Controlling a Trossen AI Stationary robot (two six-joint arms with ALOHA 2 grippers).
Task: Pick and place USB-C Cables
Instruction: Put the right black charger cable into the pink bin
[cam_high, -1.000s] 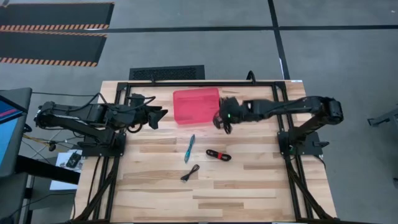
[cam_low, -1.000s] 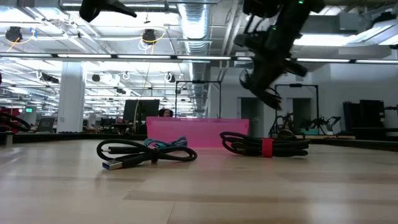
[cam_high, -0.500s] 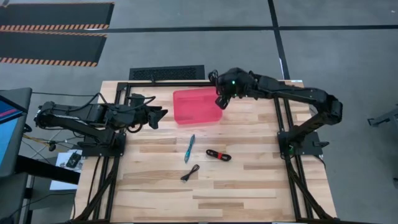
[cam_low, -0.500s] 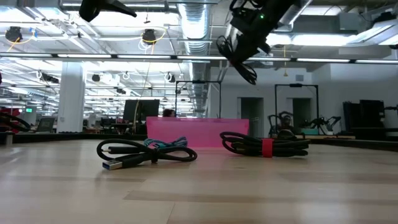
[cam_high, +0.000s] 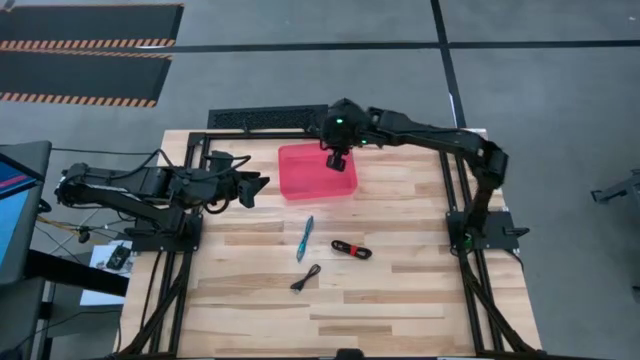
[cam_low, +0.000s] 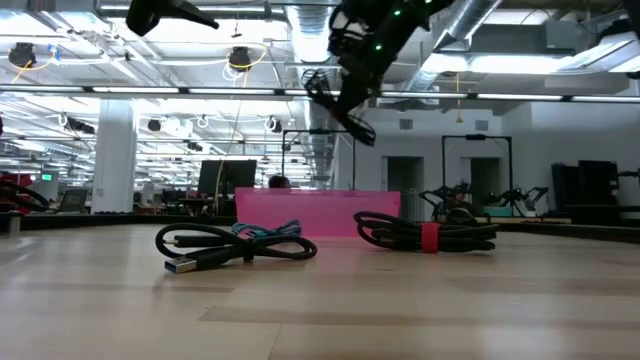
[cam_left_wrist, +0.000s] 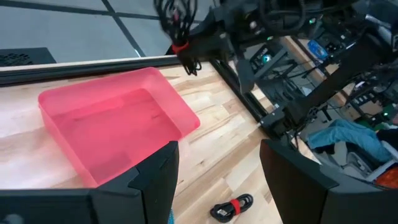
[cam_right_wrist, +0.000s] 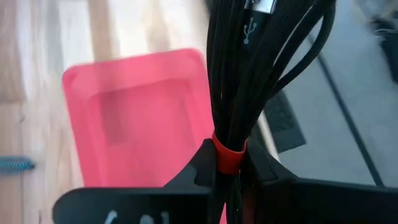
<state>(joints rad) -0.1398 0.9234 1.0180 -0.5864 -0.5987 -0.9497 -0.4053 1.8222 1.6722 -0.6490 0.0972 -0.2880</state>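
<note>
Black cable bundle held above red tray by right gripper.

The right gripper (cam_high: 337, 158) is clenched on a black cable bundle (cam_right_wrist: 249, 74) at its red band, raised over the red tray (cam_high: 300, 175). The light blue cable (cam_high: 305, 238), red-and-black cable (cam_high: 351, 249) and second black cable (cam_high: 306, 279) are seen on the table (cam_high: 420, 290). The left gripper (cam_high: 255, 187) is parked beside the tray, fingers spread.
</note>
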